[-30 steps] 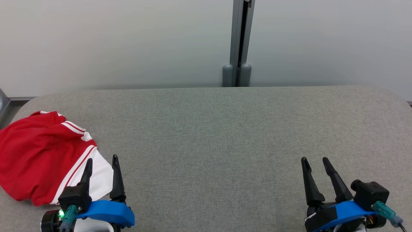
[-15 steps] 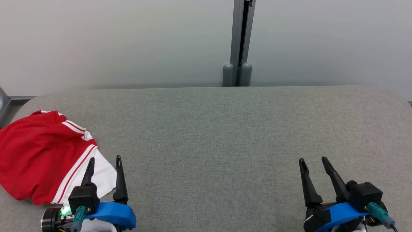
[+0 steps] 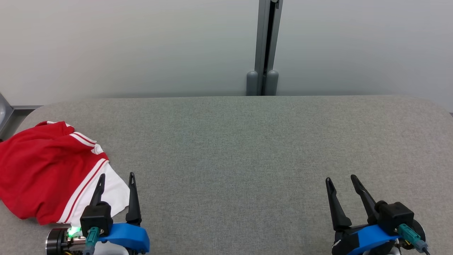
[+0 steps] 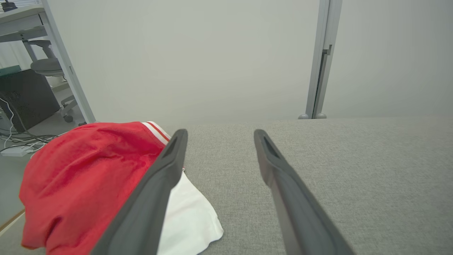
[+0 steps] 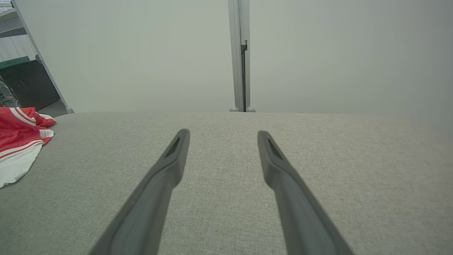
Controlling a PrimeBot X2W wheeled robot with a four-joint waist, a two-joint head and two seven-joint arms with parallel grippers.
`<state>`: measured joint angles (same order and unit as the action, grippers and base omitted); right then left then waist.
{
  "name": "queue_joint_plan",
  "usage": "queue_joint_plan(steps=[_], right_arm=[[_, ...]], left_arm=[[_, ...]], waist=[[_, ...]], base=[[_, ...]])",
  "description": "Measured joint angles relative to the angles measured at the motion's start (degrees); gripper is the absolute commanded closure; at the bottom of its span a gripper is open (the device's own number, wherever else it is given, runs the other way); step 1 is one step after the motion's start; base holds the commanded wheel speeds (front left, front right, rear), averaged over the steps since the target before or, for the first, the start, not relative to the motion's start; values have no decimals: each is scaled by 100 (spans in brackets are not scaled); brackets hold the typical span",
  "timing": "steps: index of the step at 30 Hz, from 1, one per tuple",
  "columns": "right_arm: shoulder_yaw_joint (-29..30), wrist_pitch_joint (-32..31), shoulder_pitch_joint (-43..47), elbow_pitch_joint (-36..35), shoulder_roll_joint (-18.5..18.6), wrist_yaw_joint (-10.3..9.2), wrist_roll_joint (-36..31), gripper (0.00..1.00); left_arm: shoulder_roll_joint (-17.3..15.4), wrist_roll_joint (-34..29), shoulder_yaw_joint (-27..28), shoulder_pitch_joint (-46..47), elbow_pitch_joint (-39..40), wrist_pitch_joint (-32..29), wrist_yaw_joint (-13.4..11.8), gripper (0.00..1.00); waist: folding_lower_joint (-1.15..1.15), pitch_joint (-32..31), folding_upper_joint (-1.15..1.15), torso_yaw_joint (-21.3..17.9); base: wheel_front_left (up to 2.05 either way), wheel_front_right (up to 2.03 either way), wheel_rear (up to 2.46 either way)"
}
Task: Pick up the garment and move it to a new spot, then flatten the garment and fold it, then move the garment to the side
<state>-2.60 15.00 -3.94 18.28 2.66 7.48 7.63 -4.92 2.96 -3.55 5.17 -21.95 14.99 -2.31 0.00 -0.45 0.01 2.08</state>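
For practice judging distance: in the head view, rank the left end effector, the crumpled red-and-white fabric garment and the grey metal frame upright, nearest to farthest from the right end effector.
From the right end effector:
1. Grey metal frame upright, top centre, behind the table.
2. Left end effector, lower left.
3. Crumpled red-and-white fabric garment, just beyond; its white corner reaches about as near.

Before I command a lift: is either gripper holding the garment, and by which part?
Nothing is held: left gripper and right gripper have open jaws; garment lies ungripped.
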Motion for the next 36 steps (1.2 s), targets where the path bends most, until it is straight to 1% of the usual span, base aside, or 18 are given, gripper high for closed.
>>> queue_joint_plan(steps=[11, 18, 26, 36], right_arm=[[7, 2, -32, 62, 1, 0, 33, 0], [11, 3, -30, 58, 2, 0, 65, 0], [-59, 4, -23, 54, 3, 0, 165, 0], [-104, 4, 44, 78, 3, 0, 256, 0]], left_arm=[[0, 58, 1, 42, -48, 1, 0, 0], [-29, 68, 2, 69, -27, 1, 1, 0], [-71, 100, 62, 69, 42, 7, -18, 0], [-164, 116, 147, 38, 132, 7, -59, 0]], waist=[[0, 10, 0, 27], [0, 4, 0, 150], [0, -30, -1, 445], [0, -95, -2, 1014]], base=[[0, 0, 0], [0, 0, 0], [0, 0, 0], [0, 0, 0]])
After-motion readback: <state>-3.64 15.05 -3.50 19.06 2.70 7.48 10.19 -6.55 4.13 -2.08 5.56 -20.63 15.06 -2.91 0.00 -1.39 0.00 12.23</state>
